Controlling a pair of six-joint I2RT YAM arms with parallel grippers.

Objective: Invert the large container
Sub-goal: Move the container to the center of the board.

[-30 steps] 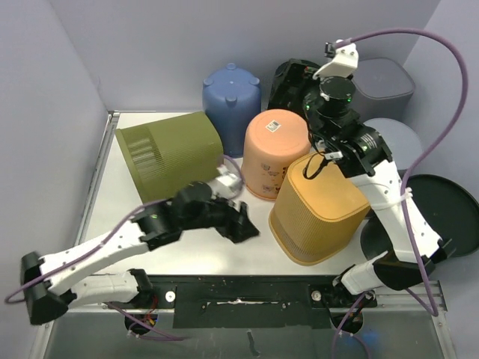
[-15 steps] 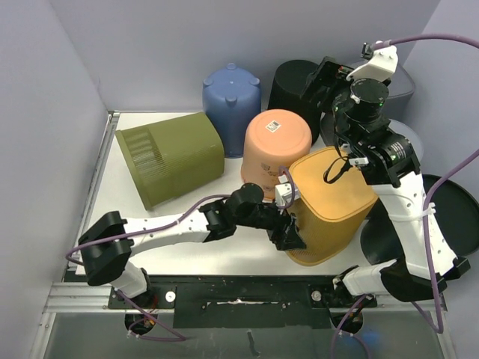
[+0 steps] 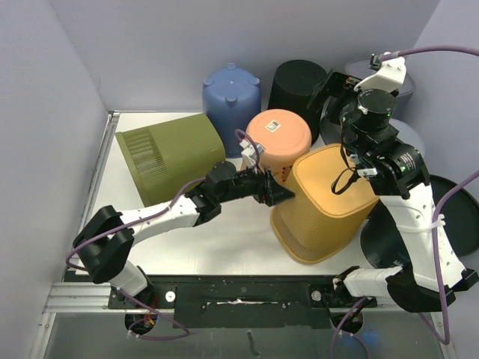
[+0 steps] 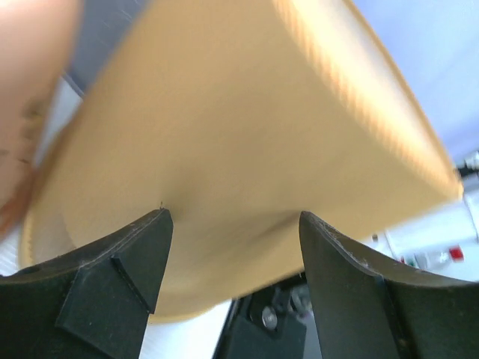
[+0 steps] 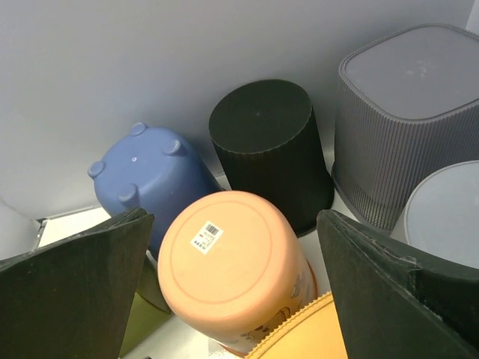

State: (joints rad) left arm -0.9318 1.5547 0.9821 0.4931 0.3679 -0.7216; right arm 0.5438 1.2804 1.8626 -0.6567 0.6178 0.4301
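The mustard-yellow ribbed plastic bin [image 3: 329, 198] leans tilted on the white worktop [image 3: 217, 247], directly ahead of the left gripper [image 4: 232, 247], whose jaws are spread at its wall. The right gripper [image 5: 233, 239] hangs spread and empty above the bin. It looks light, hollow and slippery, so the thin rim seems the likeliest hold.

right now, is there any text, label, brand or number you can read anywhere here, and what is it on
Barcode sticker, white, on the upturned base of the peach container: bars with small digits under them, too small to read.
Faint print on that container's side, low down: blurred, not readable.
No other writing that I can make out in any view.
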